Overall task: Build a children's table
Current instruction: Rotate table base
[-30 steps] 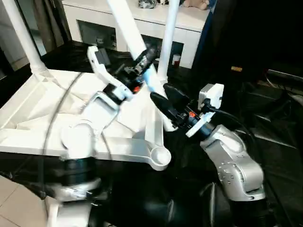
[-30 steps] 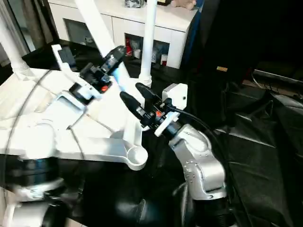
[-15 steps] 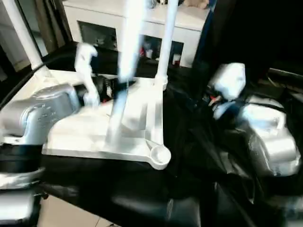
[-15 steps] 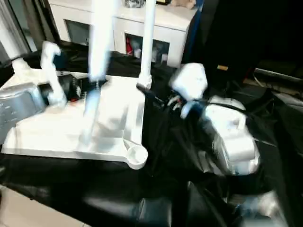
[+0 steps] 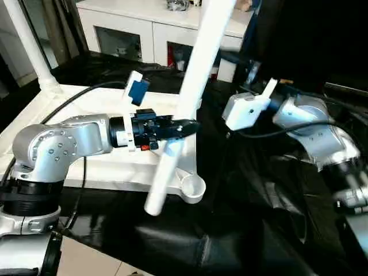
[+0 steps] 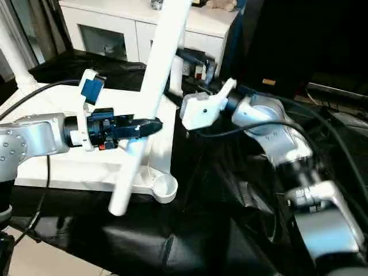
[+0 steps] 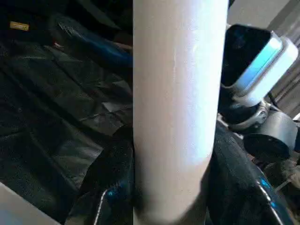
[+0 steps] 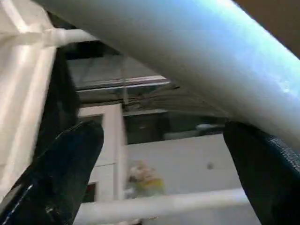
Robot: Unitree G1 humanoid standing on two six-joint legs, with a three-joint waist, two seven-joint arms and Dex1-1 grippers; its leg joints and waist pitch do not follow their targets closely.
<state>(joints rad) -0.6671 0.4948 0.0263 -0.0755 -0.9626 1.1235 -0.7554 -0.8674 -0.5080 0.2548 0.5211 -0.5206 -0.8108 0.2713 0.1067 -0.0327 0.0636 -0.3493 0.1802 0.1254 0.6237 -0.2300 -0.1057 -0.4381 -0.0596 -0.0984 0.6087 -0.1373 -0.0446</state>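
Black sheeting (image 5: pixel 247 230) covers the work surface, with a white cabinet (image 5: pixel 144 23) along the back wall behind it; from the left eye view, the white tabletop (image 5: pixel 86 103) lies upside down on the sheeting, ribbed underside up, one leg (image 5: pixel 26 46) standing upright in its far left corner socket and an empty round socket (image 5: pixel 192 187) at the near right corner; the left gripper (image 5: pixel 187 127) reaches in level from the left and is clamped round a loose leg (image 5: pixel 190 98), which leans steeply, its lower end hanging just in front of the tabletop's near edge beside the empty socket; the right eye view shows the right gripper (image 6: pixel 192 60) up behind that leg, near the cabinet, its silver forearm (image 6: pixel 276 138) stretching away to the right over the sheeting; at the left wrist, the leg fills the gap between two black fingers (image 7: pixel 105 187), pinched on both sides; at the right wrist, the black fingers (image 8: pixel 61 168) stand wide apart with nothing between them, the tilted leg crossing above and the cabinet pale beyond.
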